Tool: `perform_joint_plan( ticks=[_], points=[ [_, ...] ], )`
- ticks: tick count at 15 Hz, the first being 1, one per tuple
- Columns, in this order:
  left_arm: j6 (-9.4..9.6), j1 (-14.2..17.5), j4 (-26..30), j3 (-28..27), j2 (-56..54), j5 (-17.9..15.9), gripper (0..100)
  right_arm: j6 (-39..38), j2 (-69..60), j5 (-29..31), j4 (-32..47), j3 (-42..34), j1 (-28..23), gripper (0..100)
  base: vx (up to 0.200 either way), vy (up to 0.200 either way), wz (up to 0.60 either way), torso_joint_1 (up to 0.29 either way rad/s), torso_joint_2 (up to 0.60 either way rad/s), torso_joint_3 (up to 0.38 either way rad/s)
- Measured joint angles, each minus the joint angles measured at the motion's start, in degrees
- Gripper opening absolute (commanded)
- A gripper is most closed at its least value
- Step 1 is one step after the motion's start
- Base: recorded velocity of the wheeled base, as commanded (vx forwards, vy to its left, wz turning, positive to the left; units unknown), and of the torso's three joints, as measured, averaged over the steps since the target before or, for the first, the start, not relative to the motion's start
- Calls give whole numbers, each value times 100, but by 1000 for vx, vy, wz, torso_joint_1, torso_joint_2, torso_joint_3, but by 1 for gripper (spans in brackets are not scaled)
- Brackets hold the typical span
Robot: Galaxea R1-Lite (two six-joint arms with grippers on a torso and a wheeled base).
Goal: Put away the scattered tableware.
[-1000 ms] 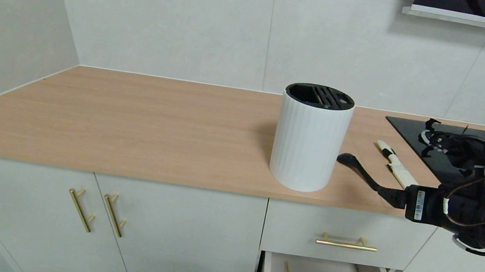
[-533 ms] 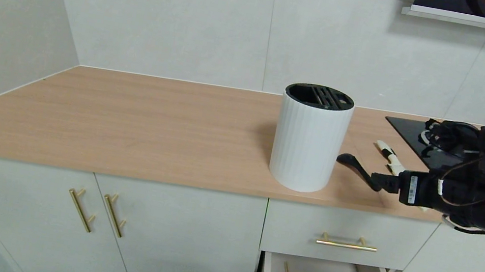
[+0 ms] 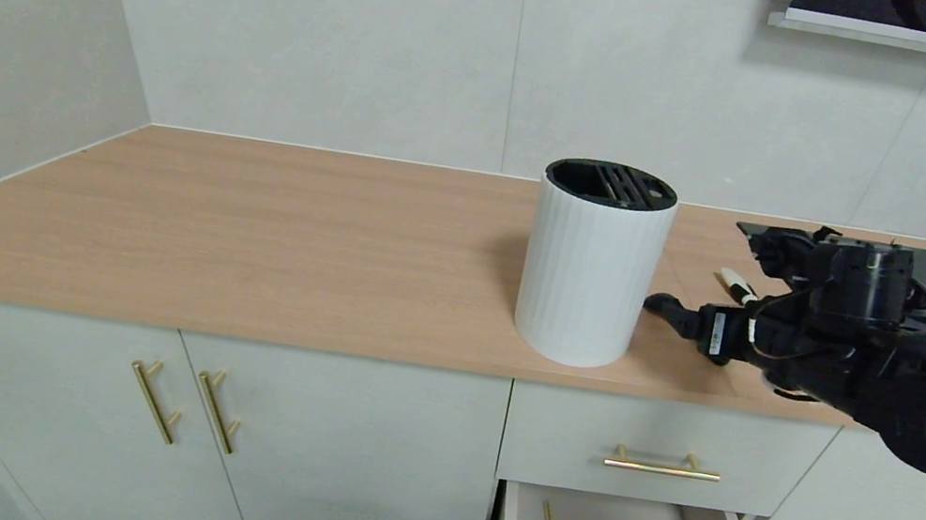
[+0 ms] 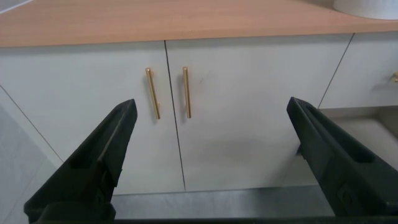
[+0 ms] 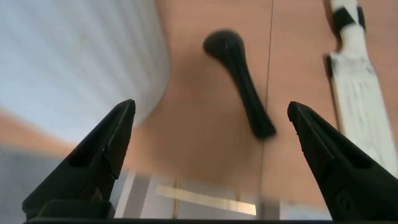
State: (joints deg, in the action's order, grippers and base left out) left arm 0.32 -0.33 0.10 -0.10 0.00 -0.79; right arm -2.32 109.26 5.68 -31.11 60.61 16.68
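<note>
Hovering low over the countertop (image 3: 286, 238), the right gripper (image 5: 210, 107), fingers apart, frames the black spoon (image 5: 239, 81), which lies just beside the white holder (image 3: 594, 264); a white knife (image 5: 354, 87) lies near. The left gripper (image 4: 211, 109), fingers apart, faces 2 cabinet doors (image 4: 249, 137).

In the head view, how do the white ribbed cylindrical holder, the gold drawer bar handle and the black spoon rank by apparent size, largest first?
1. white ribbed cylindrical holder
2. gold drawer bar handle
3. black spoon; its handle is partly covered, so places 2 and 3 are unsure.
</note>
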Motion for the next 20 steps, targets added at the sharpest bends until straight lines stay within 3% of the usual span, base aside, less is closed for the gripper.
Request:
perform_joint_plan(
  ticks=[2,14,15,20],
  points=[
    [0,0,0,0,0,0,100,13,358,12,-357,68,-139,100,0,0,0,0,0,0],
    [1,-2,0,0,-2,1,100,11,1091,112,-332,408,-349,100,0,0,0,0,0,0],
    [1,-2,-2,0,0,0,100,13,1100,121,-332,413,-349,0,0,0,0,0,0,0],
    [1,-2,0,0,-2,0,100,11,1113,123,-349,430,-345,0,0,0,0,0,0,0]
  ],
)
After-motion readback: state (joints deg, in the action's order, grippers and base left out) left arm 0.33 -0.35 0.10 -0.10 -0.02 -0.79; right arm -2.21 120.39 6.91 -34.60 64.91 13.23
